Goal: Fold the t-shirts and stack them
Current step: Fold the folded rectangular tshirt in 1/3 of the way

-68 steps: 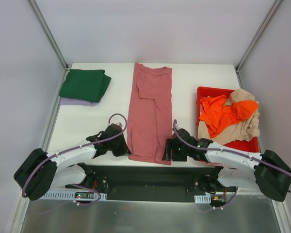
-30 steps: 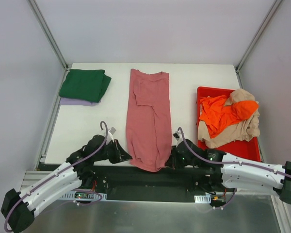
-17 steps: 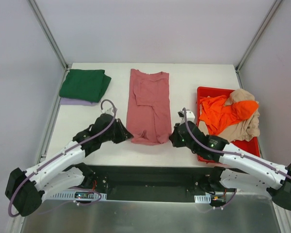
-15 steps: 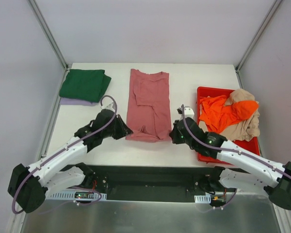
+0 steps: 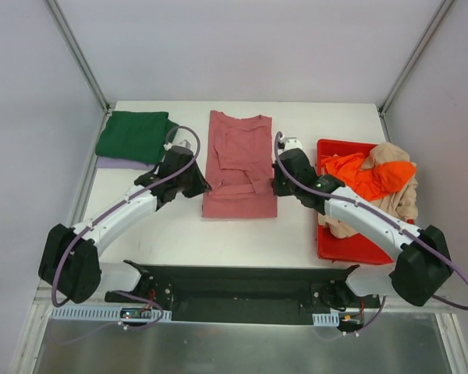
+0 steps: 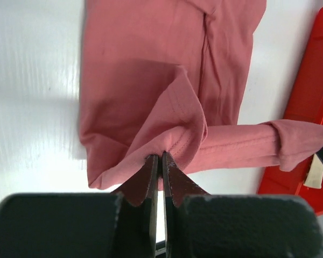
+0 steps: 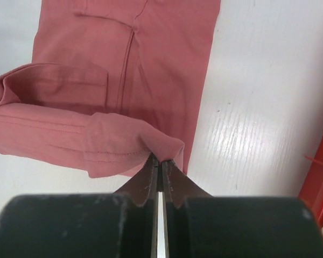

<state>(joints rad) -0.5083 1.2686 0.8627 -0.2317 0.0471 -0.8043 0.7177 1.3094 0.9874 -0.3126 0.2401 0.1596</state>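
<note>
The rose-red t-shirt (image 5: pixel 238 156) lies lengthwise in the middle of the table, with its near end lifted and doubled back over itself. My left gripper (image 5: pixel 201 185) is shut on the hem's left corner; the left wrist view shows the cloth (image 6: pixel 151 64) pinched at the tips (image 6: pixel 161 156). My right gripper (image 5: pixel 274 187) is shut on the hem's right corner, where cloth (image 7: pixel 124 64) bunches over the tips (image 7: pixel 160 158). The hem hangs stretched between the two grippers, a little above the lower layer.
A folded dark green t-shirt (image 5: pixel 134 136) lies on a pale lilac one (image 5: pixel 117 164) at the far left. The red bin (image 5: pixel 351 251) on the right holds a crumpled orange t-shirt (image 5: pixel 359 179) and a beige one (image 5: pixel 402 204). The bin's edge (image 6: pixel 307 107) is close to the right arm.
Both grippers have carried the near hem away from the table's front edge toward the far end, folding the rose-red t-shirt over itself. Its outline is now about two-thirds as long.
</note>
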